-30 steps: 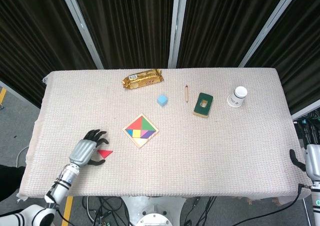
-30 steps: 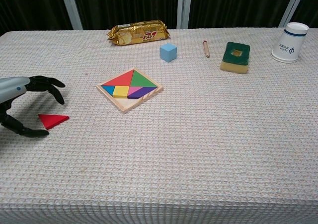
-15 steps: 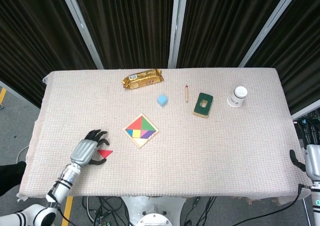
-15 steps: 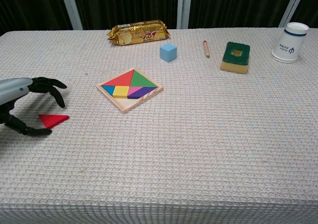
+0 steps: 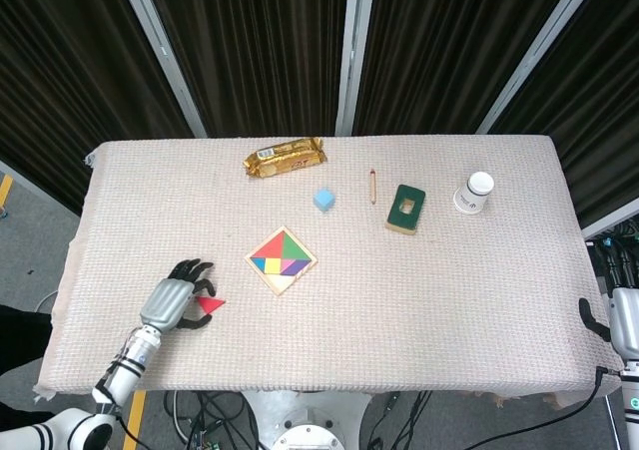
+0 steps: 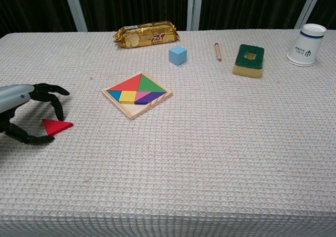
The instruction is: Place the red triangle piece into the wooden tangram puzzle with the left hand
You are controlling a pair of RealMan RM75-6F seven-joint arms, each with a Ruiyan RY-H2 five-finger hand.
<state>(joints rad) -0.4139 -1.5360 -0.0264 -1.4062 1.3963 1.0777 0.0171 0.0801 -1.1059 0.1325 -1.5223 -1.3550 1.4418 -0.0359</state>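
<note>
Light: we see even, bright, diffuse overhead lighting in both views.
Shadows: we find only faint, soft ones.
Glare: we note none.
Focus: we see both views sharp.

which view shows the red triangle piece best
The chest view: the red triangle piece is larger there, with most of its outline exposed between the left robot hand's curled fingers. In the head view it is a small red sliver partly covered by that robot hand.
</note>
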